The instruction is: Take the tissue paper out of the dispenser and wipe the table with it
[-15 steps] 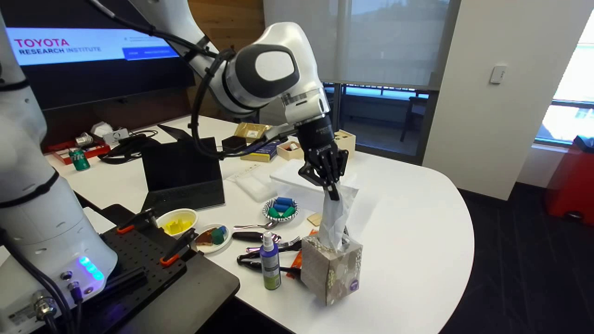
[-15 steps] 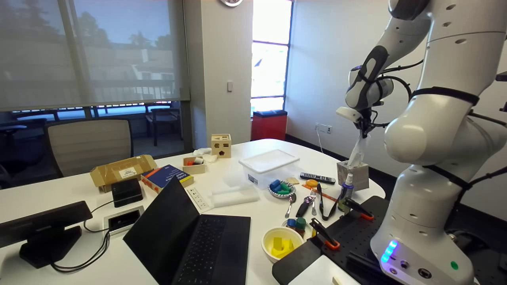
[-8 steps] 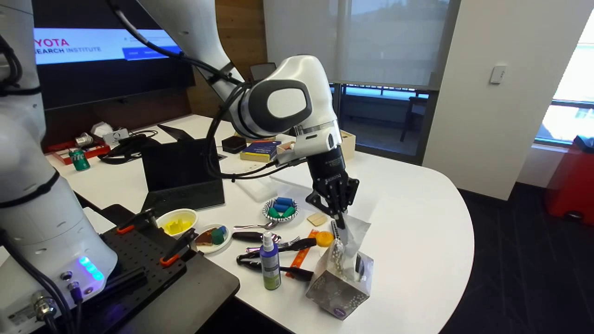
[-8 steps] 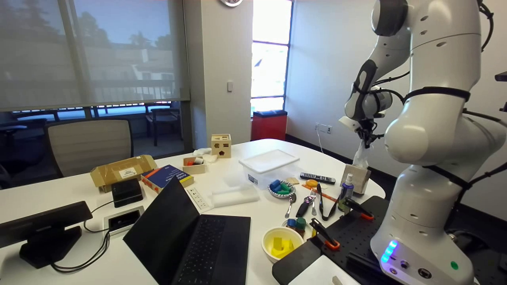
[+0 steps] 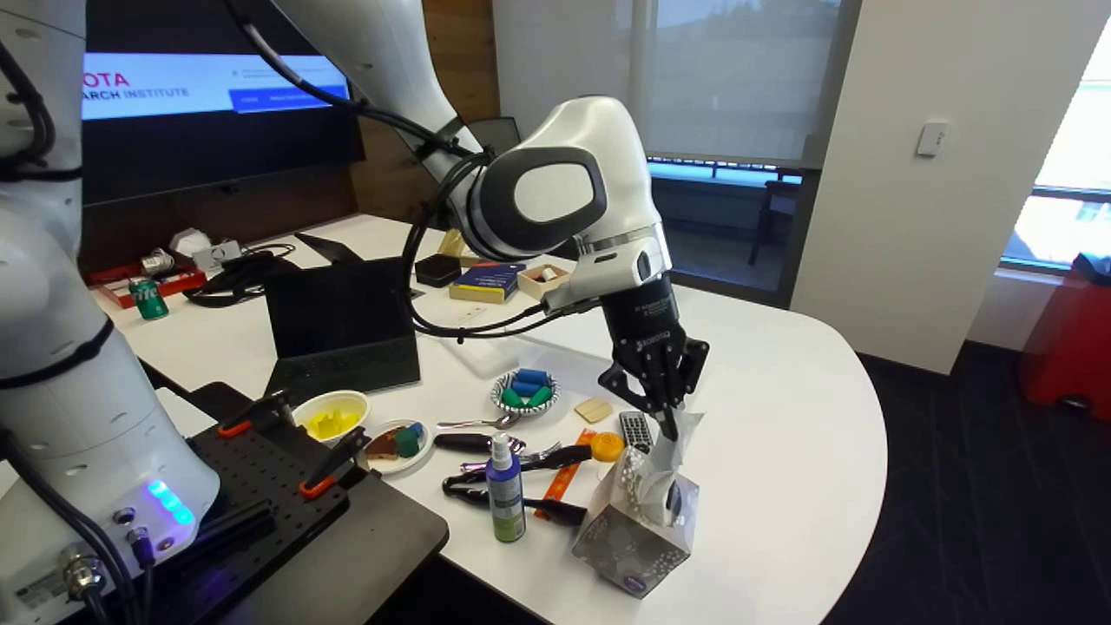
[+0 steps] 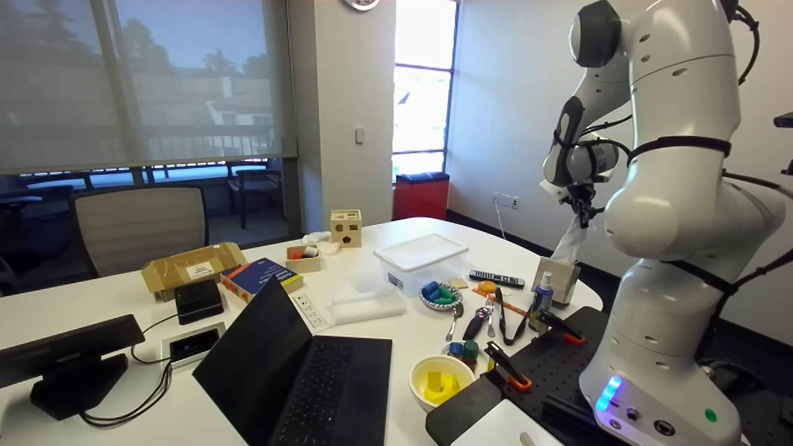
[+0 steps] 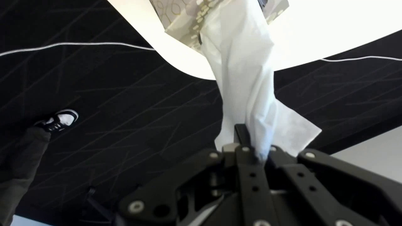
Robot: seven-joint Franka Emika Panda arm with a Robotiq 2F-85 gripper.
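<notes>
Nearest in the wrist view, the gripper [image 7: 252, 143] is clamped on the tissue paper [image 7: 241, 59], whose lower end runs into the top slot of the dispenser [image 7: 185, 27], which stands on the white table [image 7: 320, 25]. Beyond, a shoe [image 7: 65, 119] shows on the dark floor [image 7: 135, 103].

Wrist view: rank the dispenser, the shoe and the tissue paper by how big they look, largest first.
Largest: tissue paper, by a wide margin.
Next: dispenser, counting only the part showing; the picture's top edge crops it.
Smallest: shoe, though also farthest away.
</notes>
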